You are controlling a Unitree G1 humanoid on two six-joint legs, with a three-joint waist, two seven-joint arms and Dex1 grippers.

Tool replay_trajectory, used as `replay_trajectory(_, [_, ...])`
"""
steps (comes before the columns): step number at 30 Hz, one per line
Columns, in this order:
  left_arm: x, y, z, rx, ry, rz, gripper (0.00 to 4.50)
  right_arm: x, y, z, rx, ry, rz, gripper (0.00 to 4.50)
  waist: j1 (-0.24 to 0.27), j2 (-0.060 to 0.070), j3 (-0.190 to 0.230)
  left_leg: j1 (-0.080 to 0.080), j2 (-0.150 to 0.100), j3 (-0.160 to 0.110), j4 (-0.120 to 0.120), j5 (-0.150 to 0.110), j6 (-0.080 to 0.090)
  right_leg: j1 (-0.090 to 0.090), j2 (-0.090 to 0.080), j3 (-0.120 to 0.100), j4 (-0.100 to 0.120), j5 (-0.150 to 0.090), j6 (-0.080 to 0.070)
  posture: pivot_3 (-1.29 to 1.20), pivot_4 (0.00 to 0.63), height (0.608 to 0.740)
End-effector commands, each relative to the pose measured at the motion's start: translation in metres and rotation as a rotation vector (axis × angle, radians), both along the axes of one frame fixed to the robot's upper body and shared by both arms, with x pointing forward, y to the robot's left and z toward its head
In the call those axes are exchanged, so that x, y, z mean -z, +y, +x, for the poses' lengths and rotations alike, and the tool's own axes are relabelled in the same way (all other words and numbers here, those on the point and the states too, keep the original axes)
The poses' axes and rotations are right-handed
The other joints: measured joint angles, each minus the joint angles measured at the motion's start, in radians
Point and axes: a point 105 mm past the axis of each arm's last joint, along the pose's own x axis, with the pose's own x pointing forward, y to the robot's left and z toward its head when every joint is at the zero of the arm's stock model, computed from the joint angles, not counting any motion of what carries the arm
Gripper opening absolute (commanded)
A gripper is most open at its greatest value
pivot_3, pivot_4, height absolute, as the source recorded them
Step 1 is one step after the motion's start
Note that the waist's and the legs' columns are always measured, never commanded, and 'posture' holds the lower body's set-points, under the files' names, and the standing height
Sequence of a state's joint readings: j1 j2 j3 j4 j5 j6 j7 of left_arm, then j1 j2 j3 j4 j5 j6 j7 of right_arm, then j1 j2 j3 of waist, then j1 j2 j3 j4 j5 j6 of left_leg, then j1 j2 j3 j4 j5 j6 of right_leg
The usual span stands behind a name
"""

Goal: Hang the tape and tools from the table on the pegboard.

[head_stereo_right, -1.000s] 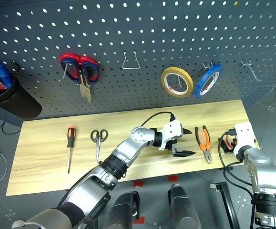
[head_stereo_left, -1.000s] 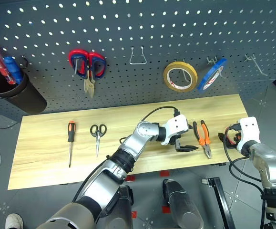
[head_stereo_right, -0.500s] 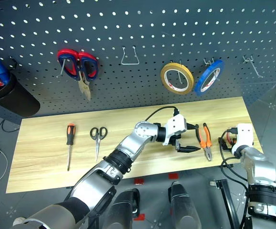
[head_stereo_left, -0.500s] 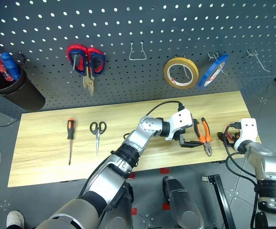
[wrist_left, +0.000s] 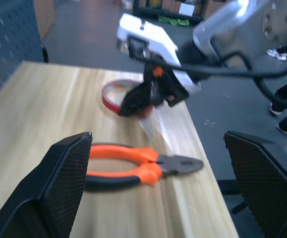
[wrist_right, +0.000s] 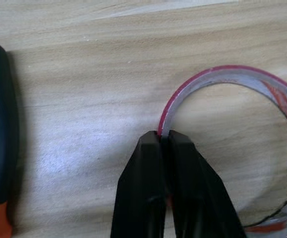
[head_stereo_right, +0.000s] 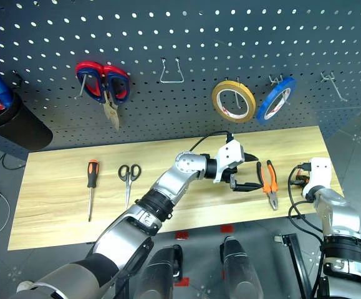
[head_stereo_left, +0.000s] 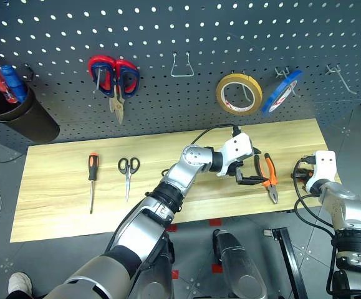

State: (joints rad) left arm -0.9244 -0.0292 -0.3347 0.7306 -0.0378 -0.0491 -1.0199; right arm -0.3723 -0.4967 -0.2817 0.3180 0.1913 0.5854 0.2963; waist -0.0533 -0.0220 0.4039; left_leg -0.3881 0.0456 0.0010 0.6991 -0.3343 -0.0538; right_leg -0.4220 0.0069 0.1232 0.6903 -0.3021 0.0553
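At the right end of the pale wood table [head_stereo_left: 68, 212] lies the red-edged see-through tape [wrist_left: 114, 89], and my right gripper [wrist_right: 164, 136] is shut on its rim [wrist_right: 183, 91]. The right gripper [head_stereo_left: 300, 176] sits at the table's right edge. Orange-and-black pliers [head_stereo_left: 269, 177] lie flat just left of it. Beside the pliers, my left gripper [head_stereo_left: 258, 167] hovers open and holds nothing, pointing right at them. The orange-and-black screwdriver [head_stereo_left: 93, 177] and the small black-handled scissors [head_stereo_left: 128, 171] lie on the table's left part. The dark grey pegboard [head_stereo_left: 180, 31] rises behind.
On the pegboard hang red-handled snips [head_stereo_left: 113, 78], a yellow roll [head_stereo_left: 238, 93] and a blue roll [head_stereo_left: 280, 92]. An empty wire hook [head_stereo_left: 181, 65] sits between them, another hook [head_stereo_left: 339, 78] at far right. A black cup [head_stereo_left: 18, 115] holds red and blue marker pens.
My right gripper has gone from open to shut on the tape's rim. My left gripper has risen a little beside the pliers and stays open.
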Motion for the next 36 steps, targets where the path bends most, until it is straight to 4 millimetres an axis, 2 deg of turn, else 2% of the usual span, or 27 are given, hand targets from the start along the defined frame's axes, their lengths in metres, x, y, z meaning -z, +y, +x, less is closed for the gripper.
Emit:
replay_trajectory(1, [-0.002,-0.005,-0.005,0.033,-0.004,-0.013,4.50,0.010,-0.010,-0.006,0.009,0.034,-0.102,0.02,0.000,0.000,0.000,0.000,0.000,0.000,0.000,0.000,0.000,0.000,0.000,0.000,0.000,0.000,0.000,-0.03,0.437,0.740])
replay_trajectory(3, [-0.001,-0.006,-0.006,0.041,-0.004,-0.017,4.50,0.009,-0.013,-0.007,0.007,0.022,-0.169,0.02,0.000,0.000,0.000,0.000,0.000,0.000,0.000,0.000,0.000,0.000,0.000,0.000,0.000,0.000,0.000,-0.04,0.422,0.740])
replay_trajectory(4, [-0.002,-0.007,-0.008,0.046,-0.002,-0.025,4.50,0.007,-0.015,-0.008,-0.003,0.006,-0.218,0.02,0.000,0.000,0.000,0.000,0.000,0.000,0.000,0.000,0.000,0.000,0.000,0.000,0.000,0.000,0.000,-0.04,0.395,0.740])
replay_trajectory(8, [-0.012,-0.010,-0.016,0.069,-0.011,-0.071,4.50,-0.015,-0.014,-0.016,-0.069,-0.116,-0.451,0.02,0.005,0.003,-0.003,-0.004,0.001,-0.001,0.000,0.000,-0.001,-0.003,-0.002,-0.002,-0.001,0.000,0.000,-0.05,0.339,0.740])
replay_trajectory(10, [-0.020,-0.008,-0.022,0.078,-0.022,-0.103,4.50,-0.028,-0.010,-0.021,-0.084,-0.192,-0.545,0.02,0.003,0.008,-0.010,-0.010,0.001,-0.001,0.001,0.001,-0.001,-0.009,-0.006,-0.003,0.000,0.000,0.001,-0.05,0.319,0.740])
replay_trajectory(11, [-0.022,-0.006,-0.024,0.075,-0.024,-0.117,4.50,-0.035,-0.008,-0.024,-0.089,-0.230,-0.587,0.02,0.001,0.009,-0.013,-0.015,0.001,0.000,0.001,0.002,0.000,-0.018,-0.009,-0.003,0.006,0.000,0.001,-0.05,0.285,0.740])
replay_trajectory(15, [-0.035,0.004,-0.031,0.044,-0.026,-0.175,4.50,-0.058,0.005,-0.029,-0.082,-0.377,-0.707,0.02,-0.007,0.009,-0.046,-0.027,-0.001,0.001,0.004,0.002,0.000,-0.030,-0.011,-0.003,0.008,0.001,0.002,-0.06,0.244,0.740])
replay_trajectory(18, [-0.045,0.016,-0.029,-0.029,-0.069,-0.204,4.50,-0.083,0.020,-0.030,-0.057,-0.521,-0.782,0.02,-0.007,0.011,-0.078,-0.028,-0.001,0.001,0.004,0.005,-0.001,-0.033,-0.010,-0.003,0.010,0.001,0.002,-0.06,0.205,0.740])
replay_trajectory(20, [-0.049,0.020,-0.026,-0.074,-0.071,-0.223,4.50,-0.091,0.026,-0.029,-0.044,-0.573,-0.806,0.02,-0.005,0.010,-0.105,-0.028,-0.002,0.001,0.004,0.008,-0.002,-0.033,-0.010,-0.004,0.011,0.002,0.003,-0.06,0.190,0.740])
replay_trajectory(24, [-0.069,0.024,-0.010,-0.214,-0.105,-0.317,4.50,-0.120,0.031,-0.022,0.012,-0.718,-0.846,0.02,-0.004,0.010,-0.140,-0.027,-0.012,0.000,0.004,0.009,-0.001,-0.029,-0.012,-0.002,0.007,0.004,0.006,-0.06,0.155,0.740])
replay_trajectory(28, [-0.080,0.016,-0.002,-0.269,-0.107,-0.389,4.50,-0.137,0.027,-0.013,0.041,-0.799,-0.852,0.02,0.004,0.008,-0.163,-0.028,-0.018,0.000,0.003,0.011,0.002,-0.027,-0.019,-0.003,0.005,0.006,0.009,-0.04,0.134,0.740])
replay_trajectory(32, [-0.079,0.004,-0.002,-0.263,-0.102,-0.397,4.50,-0.137,0.019,0.002,0.066,-0.796,-0.803,0.02,0.007,0.008,-0.184,-0.027,-0.019,-0.002,0.002,0.012,0.003,-0.023,-0.022,-0.005,-0.001,0.007,0.011,-0.04,0.132,0.740])
replay_trajectory(36, [-0.081,-0.002,-0.002,-0.249,-0.104,-0.404,4.50,-0.132,0.012,0.019,0.076,-0.762,-0.643,0.02,-0.001,0.008,-0.196,-0.025,-0.019,-0.001,0.002,0.012,0.004,-0.021,-0.022,-0.005,-0.001,0.007,0.011,-0.04,0.123,0.740])
